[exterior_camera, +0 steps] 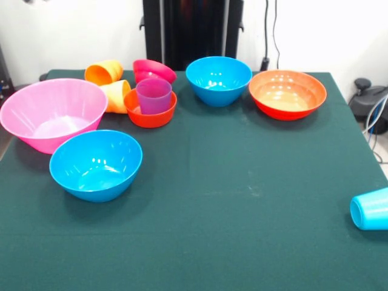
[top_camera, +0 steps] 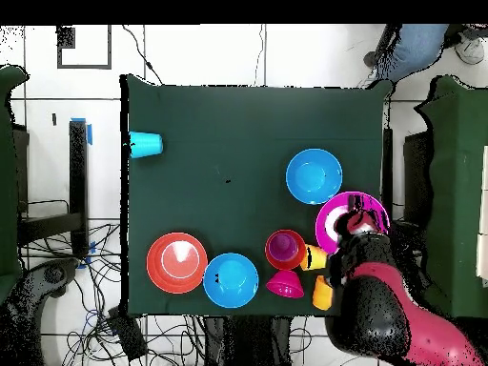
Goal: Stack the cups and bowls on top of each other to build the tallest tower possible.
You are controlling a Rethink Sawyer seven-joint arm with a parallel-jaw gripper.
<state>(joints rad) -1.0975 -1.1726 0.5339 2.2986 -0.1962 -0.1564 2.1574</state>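
A purple cup (exterior_camera: 154,96) (top_camera: 285,248) stands upright inside the small orange bowl (exterior_camera: 150,115). Close by, an orange cup (exterior_camera: 104,71) (top_camera: 322,293) and a yellow-orange cup (exterior_camera: 116,96) (top_camera: 313,257) lie on their sides. A small magenta bowl (exterior_camera: 153,71) (top_camera: 284,283) rests tilted. The big pink bowl (exterior_camera: 51,112) (top_camera: 332,217), two blue bowls (exterior_camera: 96,163) (exterior_camera: 218,79) and a wide orange-red bowl (exterior_camera: 287,94) (top_camera: 176,262) sit in two close pairs. A light blue cup (exterior_camera: 370,209) (top_camera: 146,145) lies alone by a table edge. The overhead view shows my gripper (top_camera: 355,204) above the pink bowl; the front view does not show it.
The green table (exterior_camera: 242,182) has a broad bare stretch between the bowls and the light blue cup. In the overhead view a person's legs (top_camera: 419,43) show past the far corner. Cables lie on the floor around the table.
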